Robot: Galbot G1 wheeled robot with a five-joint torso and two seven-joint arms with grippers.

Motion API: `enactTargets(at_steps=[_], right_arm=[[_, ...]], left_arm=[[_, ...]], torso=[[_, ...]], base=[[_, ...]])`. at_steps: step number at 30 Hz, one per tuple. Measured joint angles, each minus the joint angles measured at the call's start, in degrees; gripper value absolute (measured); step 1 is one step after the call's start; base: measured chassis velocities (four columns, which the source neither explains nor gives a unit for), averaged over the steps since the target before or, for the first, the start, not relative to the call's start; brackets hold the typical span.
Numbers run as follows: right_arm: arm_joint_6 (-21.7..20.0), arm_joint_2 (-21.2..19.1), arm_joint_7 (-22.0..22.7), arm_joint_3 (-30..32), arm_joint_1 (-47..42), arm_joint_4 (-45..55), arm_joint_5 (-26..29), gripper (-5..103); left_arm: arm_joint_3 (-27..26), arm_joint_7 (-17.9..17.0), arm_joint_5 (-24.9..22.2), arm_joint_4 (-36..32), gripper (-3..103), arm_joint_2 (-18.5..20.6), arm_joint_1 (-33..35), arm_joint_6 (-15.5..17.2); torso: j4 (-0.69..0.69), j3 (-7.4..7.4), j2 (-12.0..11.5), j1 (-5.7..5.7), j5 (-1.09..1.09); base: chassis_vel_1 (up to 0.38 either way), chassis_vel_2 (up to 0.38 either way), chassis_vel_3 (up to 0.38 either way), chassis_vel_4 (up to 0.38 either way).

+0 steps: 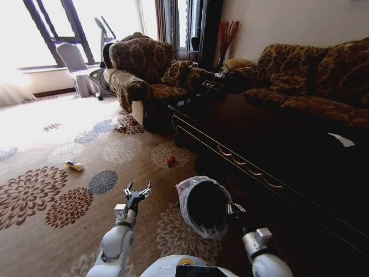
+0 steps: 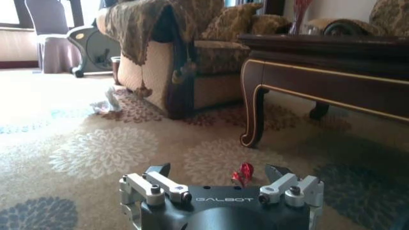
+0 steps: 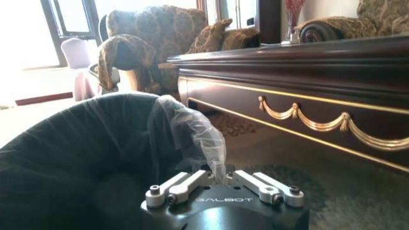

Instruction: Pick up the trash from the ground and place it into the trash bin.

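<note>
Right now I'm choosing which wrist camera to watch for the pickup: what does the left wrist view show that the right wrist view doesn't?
Left wrist view: the left gripper, fingers open, low over the carpet, with the red drink can lying just beyond it, and the white plastic bag on the floor near the armchair.

Right wrist view: the right gripper shut on the liner bag at the rim of the trash bin.

Both: the dark coffee table, the armchair and the patterned carpet.

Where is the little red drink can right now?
In the head view, the crushed red drink can lies on the flowered carpet, ahead of the open left gripper, near the dark wooden coffee table's corner.
</note>
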Motion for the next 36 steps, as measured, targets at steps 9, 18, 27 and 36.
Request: enactTargets(at_steps=[9, 18, 27, 36], right_arm=[[1.0, 0.4, -1.8, 0.0, -0.4, -0.5, -1.1, 4], [1.0, 0.4, -1.9, 0.1, -0.3, -0.7, -1.1, 4], [2.5, 0.6, -1.9, 0.2, -0.8, -0.9, -1.1, 4], [3.2, 1.1, -2.8, 0.1, -1.7, -0.9, -1.7, 4]], left_arm=[[1.4, 0.5, -0.1, 4.8, 100, 0.4, -2.6, 0.7], [3.3, 1.3, -0.6, 11.7, 100, 1.9, -6.5, -0.6], [6.8, 1.8, -0.7, 19.1, 100, 3.6, -11.9, -1.1], [7.9, 2.0, -0.7, 23.3, 100, 3.3, -14.1, -2.3]], torso=[[0.01, 0.01, 0.0, 0.01, 0.0], [0.01, 0.0, 0.0, 0.0, 0.0], [0.0, 0.0, 0.0, 0.0, 0.0], [0.02, 0.0, 0.0, 0.0, 0.0]], base=[[-0.062, 0.06, 0.068, -0.072], [0.0, 0.0, 0.0, 0.0], [-0.04, 0.034, 0.04, -0.037], [-0.062, 0.068, 0.079, -0.075]])
